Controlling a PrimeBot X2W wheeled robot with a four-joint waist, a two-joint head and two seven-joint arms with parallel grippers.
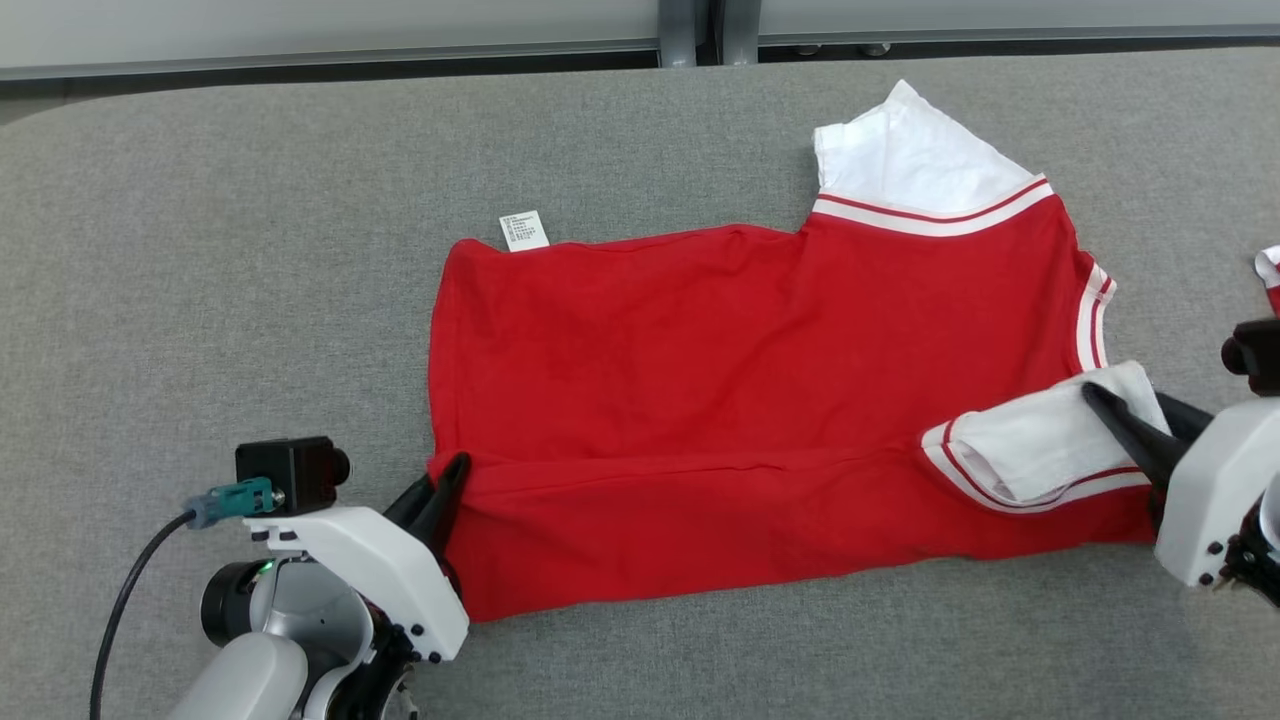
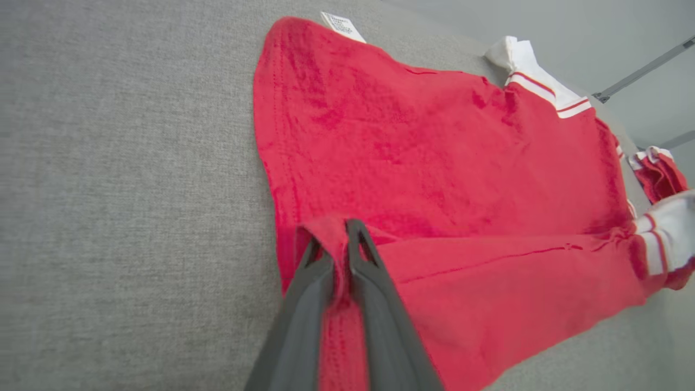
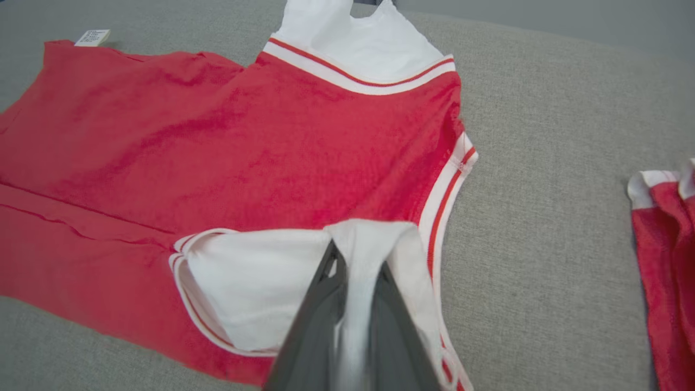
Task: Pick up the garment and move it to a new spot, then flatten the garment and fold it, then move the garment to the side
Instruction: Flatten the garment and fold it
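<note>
A: One garment (image 1: 750,400), red with white sleeves and striped trim, spread flat across the middle of the grey table (image 1: 250,300). Near long edge folded over onto the body as a band.

B: Noted. Holders?

A: Two. First, left gripper (image 2: 332,234), clamped on the near hem corner, red cloth pinched between both dark fingers (image 2: 304,326). Second, right gripper (image 3: 355,255), clamped on the near white sleeve (image 3: 255,282), itself turned over onto the red body.

B: Entries per view?

A: Head view: whole layout, one gripper at each end of the folded band. Far white sleeve (image 1: 900,150) flat toward the table's back edge. Care label (image 1: 524,230) poking out at the far hem corner.
Left wrist view: the pinch up close, with red cloth raised into a small ridge between the fingers.
Right wrist view: white cloth bunched between that gripper's fingers, readable from the head view too, where one dark fingertip shows on top of the sleeve.

B: Other stock?

A: One second red-and-white item (image 3: 662,244), crumpled, on the table apart from the garment, past its sleeve end. A mere sliver at the head view's right edge, plain in the right wrist view.
</note>
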